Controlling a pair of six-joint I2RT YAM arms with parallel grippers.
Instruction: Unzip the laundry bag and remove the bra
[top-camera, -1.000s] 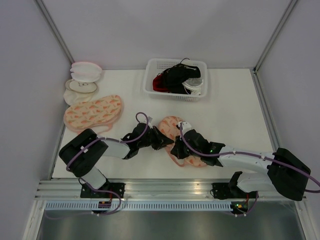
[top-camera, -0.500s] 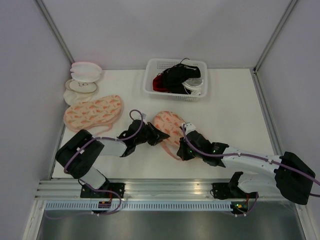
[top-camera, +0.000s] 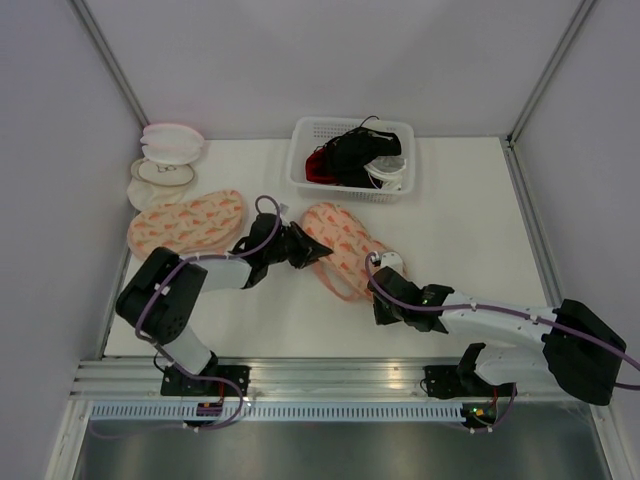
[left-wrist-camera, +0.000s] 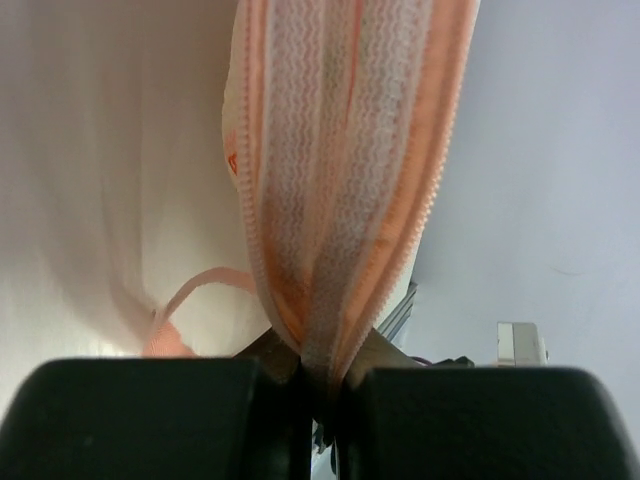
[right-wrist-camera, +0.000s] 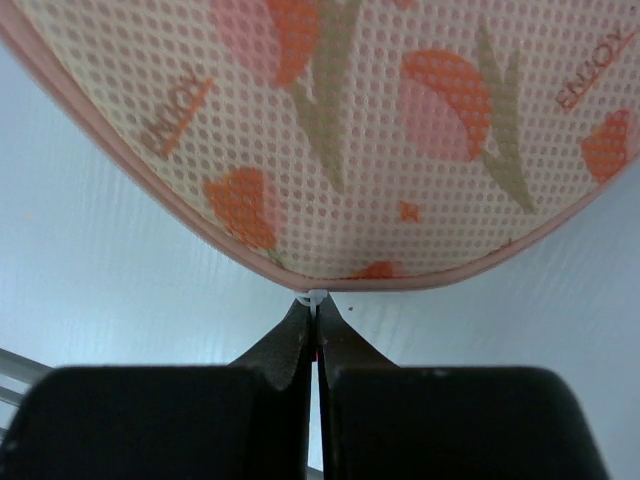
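**Peach mesh bag pinched at two sides, bra not in sight**

Peach-pink mesh with an orange print makes up the laundry bag (top-camera: 342, 248), which lies on the white surface (top-camera: 460, 220) between the two arms. The left end effector (left-wrist-camera: 318, 365) is closed on the rim of the bag, with the white lining and toothed zip edges rising straight ahead of its fingertips. The pink strap loop (left-wrist-camera: 195, 295) hangs just to one side of them. The right end effector (right-wrist-camera: 316, 318) is closed on a small white tab (right-wrist-camera: 317, 297) at the edge of the bag directly in front of it. I judge this tab to be the zip pull. How far the zip is open I cannot tell.

The bra is not visible in any view, so it is probably inside the bag. The bag looks light, soft and floppy, and I think it would fold or slide if only one side were pulled. One grip should therefore hold the rim while the other draws the tab along the edge. The bra is likely soft too, and best pinched at its middle.

By count there are two printed bags: this one and a second bag (top-camera: 188, 222) beyond the left end effector. There are also two plain round cases (top-camera: 165, 160) and one basket (top-camera: 352, 160) of tangled garments, too mixed to count.
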